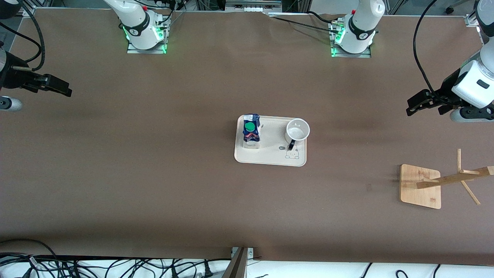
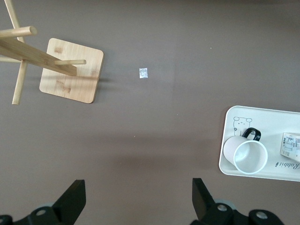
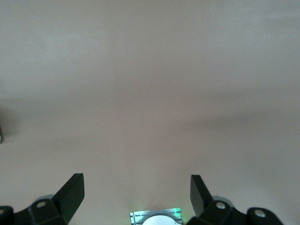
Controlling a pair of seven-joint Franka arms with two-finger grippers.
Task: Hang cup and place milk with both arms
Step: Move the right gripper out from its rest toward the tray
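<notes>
Two grippers, both with jaws spread wide and nothing between them. Left gripper (image 1: pixel 418 103) hangs over bare table at the left arm's end; its wrist view shows both fingers (image 2: pixel 72 199) parted, with the cup, tray and rack on the table under the camera. Right gripper (image 1: pixel 58 87) hangs over bare table at the right arm's end, fingers (image 3: pixel 70 192) likewise parted, only brown surface beneath. Both arms appear to be waiting, well apart from the objects.

Cup (image 1: pixel 297 130) stands upright on the tray (image 1: pixel 270 158), mouth up, thin black handle pointing toward the front camera. Milk (image 1: pixel 251 131) stands upright on the same tray, toward the right arm's end, green cap on top; the two are apart, not touching.

Wooden rack (image 1: pixel 420 186) sits near the left arm's end, nearer the front camera than the tray, pegs projecting from its post.

Handling judgement: cup looks rigid, glazed, probably slippery and breakable. Pinch the wall across the rim, leaving the handle loop free for a peg. Carton looks light with yielding sides; grasp across the flat faces below the cap, gently, to avoid crushing or tipping.
</notes>
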